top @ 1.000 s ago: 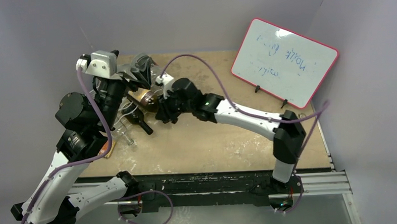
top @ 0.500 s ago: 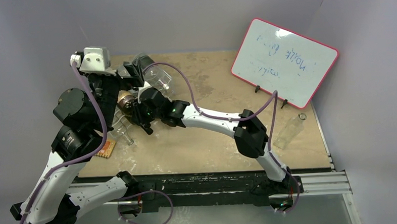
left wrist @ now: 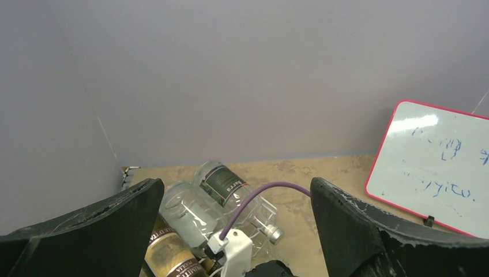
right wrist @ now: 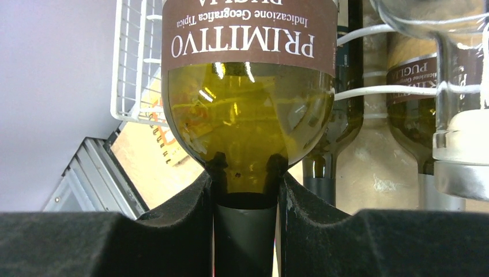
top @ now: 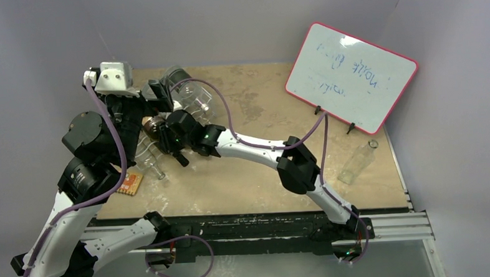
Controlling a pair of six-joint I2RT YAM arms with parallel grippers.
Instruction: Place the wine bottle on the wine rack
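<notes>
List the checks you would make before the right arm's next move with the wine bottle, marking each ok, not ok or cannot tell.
1. Right gripper clamped on the wine bottle at its neck: ok.
2. Bottle brought up to the wine rack: ok.
3. Bottle seated in a free groove: cannot tell.
4. Clearance from the neighbouring bottles already on the rack: cannot tell.
5. Left gripper open and empty: ok.

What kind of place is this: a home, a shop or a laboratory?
Probably a robotics laboratory test cell: plain grey partition walls, a worn tabletop, and a whiteboard with handwritten notes.
</notes>
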